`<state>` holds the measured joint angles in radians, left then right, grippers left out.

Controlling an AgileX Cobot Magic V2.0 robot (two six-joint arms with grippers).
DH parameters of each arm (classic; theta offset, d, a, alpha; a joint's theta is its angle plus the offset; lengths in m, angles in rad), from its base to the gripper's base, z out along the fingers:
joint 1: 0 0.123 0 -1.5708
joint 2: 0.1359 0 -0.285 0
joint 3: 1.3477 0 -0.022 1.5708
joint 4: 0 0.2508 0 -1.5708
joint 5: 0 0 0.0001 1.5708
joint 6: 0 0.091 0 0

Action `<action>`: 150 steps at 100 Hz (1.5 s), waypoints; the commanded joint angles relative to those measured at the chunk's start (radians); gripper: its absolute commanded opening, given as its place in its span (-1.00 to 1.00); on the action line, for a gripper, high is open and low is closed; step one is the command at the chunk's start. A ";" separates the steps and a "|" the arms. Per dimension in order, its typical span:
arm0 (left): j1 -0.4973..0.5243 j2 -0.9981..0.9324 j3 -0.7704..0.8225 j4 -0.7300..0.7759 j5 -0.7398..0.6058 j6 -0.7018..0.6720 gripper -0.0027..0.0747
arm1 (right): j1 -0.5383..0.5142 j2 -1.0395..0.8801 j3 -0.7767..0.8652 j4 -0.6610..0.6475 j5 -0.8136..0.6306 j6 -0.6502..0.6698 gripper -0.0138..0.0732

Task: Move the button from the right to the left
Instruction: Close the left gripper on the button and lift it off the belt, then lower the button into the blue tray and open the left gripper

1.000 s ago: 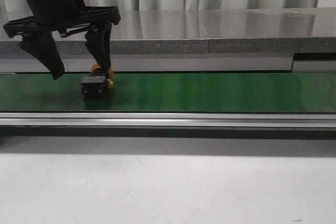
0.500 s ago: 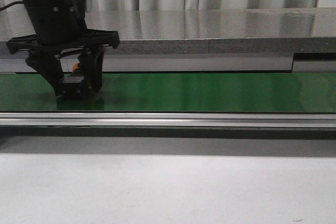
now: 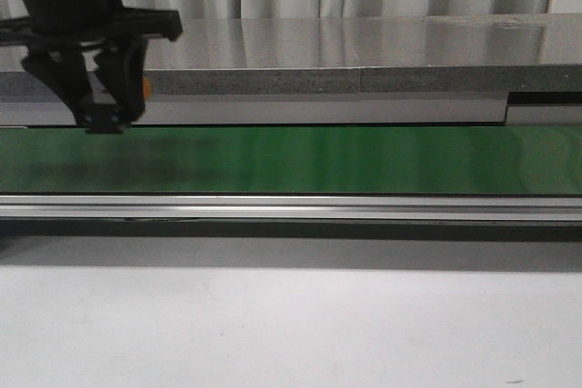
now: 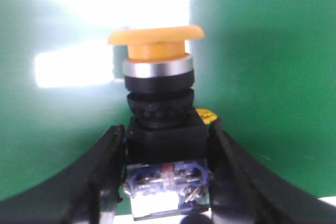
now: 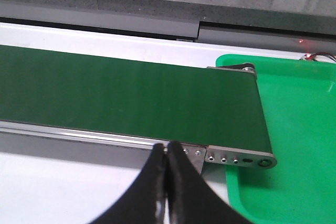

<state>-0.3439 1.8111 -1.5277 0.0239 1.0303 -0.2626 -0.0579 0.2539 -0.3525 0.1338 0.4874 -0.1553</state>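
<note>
The left gripper (image 4: 167, 182) is clamped on the push-button (image 4: 160, 103) by its black body, held just above the green conveyor belt (image 3: 346, 159) at its left end. This looks like the carry step; next comes a set-down leftward. The right gripper (image 5: 167, 182) is closed and empty.

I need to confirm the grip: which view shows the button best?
The left wrist view: the button fills the frame, its black body between the left claw's fingers, orange cap clear. The front view shows only an orange sliver of it behind the claw. The right wrist view shows none of it.
</note>
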 commanded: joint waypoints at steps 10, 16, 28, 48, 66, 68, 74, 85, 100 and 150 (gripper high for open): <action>0.141 -0.128 -0.032 0.033 -0.004 0.060 -0.50 | 0.000 0.008 -0.026 -0.001 -0.081 -0.008 -0.83; 0.191 -0.139 -0.032 0.033 0.002 0.075 -0.50 | 0.000 0.008 -0.026 -0.001 -0.081 -0.008 -0.83; 0.323 -0.141 -0.032 0.029 0.010 0.139 -0.50 | 0.000 0.008 -0.026 -0.001 -0.081 -0.008 -0.83; 0.504 -0.128 -0.032 0.010 0.074 0.275 -0.50 | 0.000 0.008 -0.026 -0.001 -0.081 -0.008 -0.83; 0.602 -0.102 -0.028 0.010 0.091 0.444 -0.50 | 0.000 0.008 -0.026 -0.001 -0.081 -0.008 -0.83; 0.610 -0.097 -0.026 0.012 0.093 0.467 -0.50 | 0.000 0.008 -0.026 -0.001 -0.081 -0.008 -0.83; 0.627 -0.088 -0.021 0.012 0.085 0.500 -0.50 | 0.000 0.008 -0.026 -0.001 -0.081 -0.008 -0.83; 0.649 -0.054 -0.017 0.025 0.034 0.551 -0.50 | 0.000 0.008 -0.026 -0.001 -0.081 -0.008 -0.83; 0.659 0.015 -0.017 0.038 -0.008 0.567 -0.50 | 0.000 0.008 -0.026 -0.001 -0.081 -0.008 -0.83; 0.659 0.194 -0.017 0.054 -0.031 0.574 -0.11 | 0.000 0.008 -0.026 -0.001 -0.081 -0.008 -0.83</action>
<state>0.3092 2.0556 -1.5221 0.0817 1.0149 0.3129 -0.0579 0.2539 -0.3525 0.1338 0.4874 -0.1553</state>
